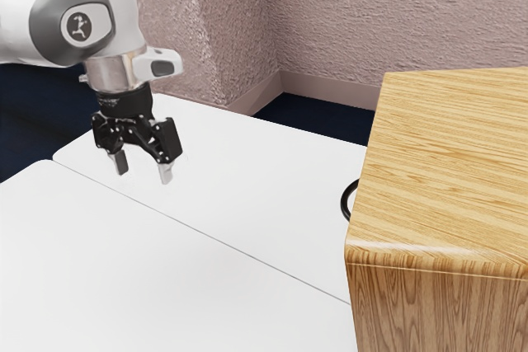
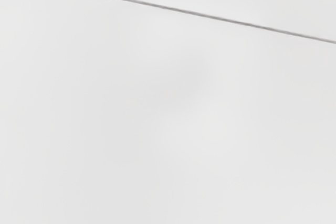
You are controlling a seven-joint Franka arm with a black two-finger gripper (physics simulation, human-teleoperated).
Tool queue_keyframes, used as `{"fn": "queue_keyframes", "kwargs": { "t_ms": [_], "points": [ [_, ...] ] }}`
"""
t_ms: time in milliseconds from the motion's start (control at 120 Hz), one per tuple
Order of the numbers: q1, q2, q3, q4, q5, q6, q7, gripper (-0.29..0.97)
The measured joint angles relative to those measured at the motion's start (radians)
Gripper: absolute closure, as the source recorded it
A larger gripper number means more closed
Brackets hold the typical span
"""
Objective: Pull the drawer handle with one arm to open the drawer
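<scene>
The drawer handle (image 1: 347, 197) is a thin black loop, of which one curved arc shows against the white tabletop; the rest is hidden behind the near edge of the light wooden cabinet (image 1: 450, 162) that carries it. It sits low on the cabinet side that faces the exterior view's left, just above the table (image 1: 247, 162), and it sticks out from that side toward the arm. The visible arc runs roughly up and down along the cabinet's edge, but its true long axis cannot be told from so little of it, nor can the drawer front be seen well enough to say whether it is shut or pulled out. The white arm (image 1: 74, 14) comes in from the exterior view's upper left, and its black gripper (image 1: 144, 172) points downward, hanging above the table well apart from the handle, its two fingers (image 1: 165, 169) spread with nothing between them. A thin seam (image 1: 206, 237) crosses the tabletop below the gripper. Behind stand a rough pinkish wall (image 1: 346, 14) and a dark blue floor (image 1: 313, 113). The exterior view gives the cabinet, handle and gripper together; the wrist view looks down on plain white tabletop under the hand, with the seam (image 2: 173, 9) drawn as a fine dark slanting line.
</scene>
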Motion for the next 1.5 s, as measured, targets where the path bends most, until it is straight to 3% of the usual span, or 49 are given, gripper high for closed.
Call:
{"fn": "queue_keyframes", "kwargs": {
  "t_ms": [142, 200, 267, 333, 392, 442, 492, 567, 625, 817, 992, 1233, 1500],
  "points": [
    [0.091, -0.001, 0.001, 0.004, -0.002, 0.075, -0.003, 0.00],
    [0.123, -0.011, 0.005, 0.103, -0.012, 0.064, -0.019, 0.00],
    [0.173, -0.054, -0.017, 0.228, -0.073, 0.032, -0.059, 0.00],
    [0.229, -0.124, -0.095, 0.261, -0.123, 0.036, -0.096, 0.00],
    [0.268, -0.161, -0.205, 0.238, -0.152, 0.051, -0.125, 0.00],
    [0.445, -0.253, -0.428, 0.109, -0.169, 0.090, -0.148, 0.00],
    [0.556, -0.301, -0.587, 0.037, -0.181, 0.127, -0.169, 0.00],
    [0.682, -0.304, -0.776, 0.000, -0.206, 0.171, -0.198, 0.00],
    [0.740, -0.274, -0.850, -0.015, -0.252, 0.196, -0.219, 0.00],
    [0.821, -0.257, -0.967, -0.085, -0.376, 0.281, -0.303, 0.00],
    [0.834, -0.249, -1.047, -0.138, -0.461, 0.370, -0.366, 0.00],
    [0.824, -0.241, -1.081, -0.177, -0.485, 0.449, -0.436, 0.00],
    [0.821, -0.239, -1.104, -0.230, -0.456, 0.479, -0.486, 0.00]
  ]
}}
